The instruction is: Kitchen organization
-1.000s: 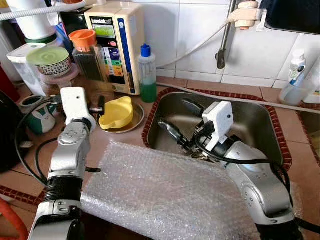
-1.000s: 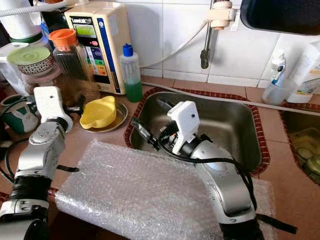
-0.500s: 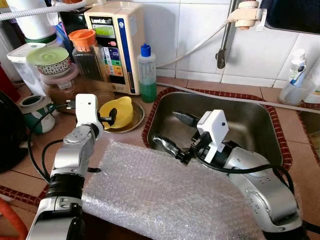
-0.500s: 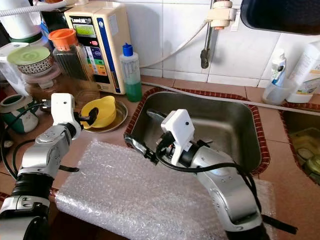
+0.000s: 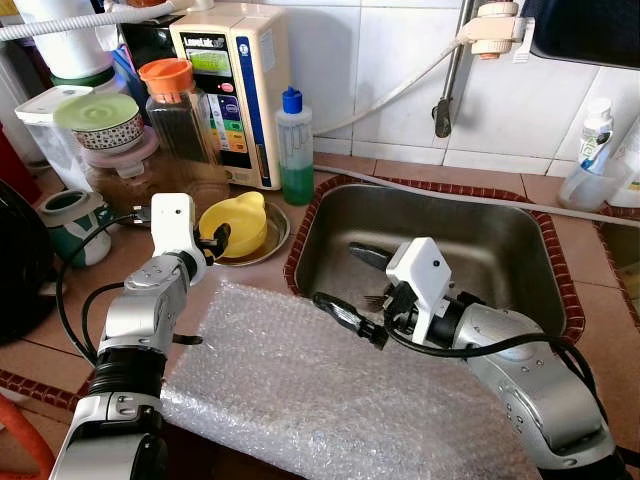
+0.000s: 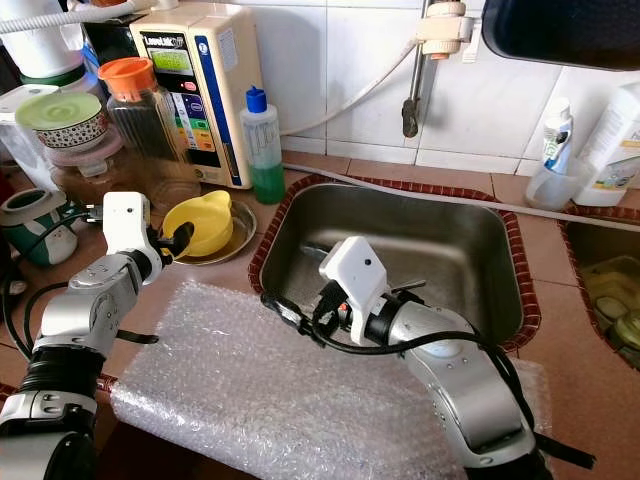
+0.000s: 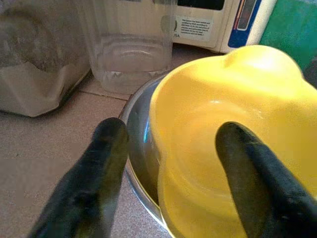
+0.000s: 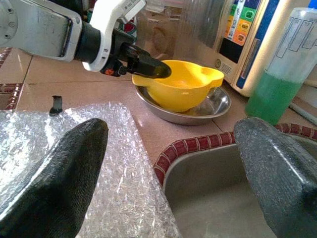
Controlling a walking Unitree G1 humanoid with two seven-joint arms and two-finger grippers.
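The left gripper [image 7: 171, 173] is reaching with fingers apart, straddling the rim of the yellow bowl [image 7: 223, 134], which is sitting in a steel dish [image 5: 268, 240] directly ahead. The bowl is looking like light, stiff, smooth plastic, so pinching its near rim should do. The right gripper [image 5: 355, 295] is hovering, spread wide and empty, over the sink [image 5: 545, 245] edge.

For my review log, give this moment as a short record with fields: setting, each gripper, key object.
setting: tiled counter with a steel sink and bubble wrap
left gripper: open, fingers straddling the rim of the yellow bowl
yellow bowl: sits in a metal dish
right gripper: open, at the sink's near-left edge, empty
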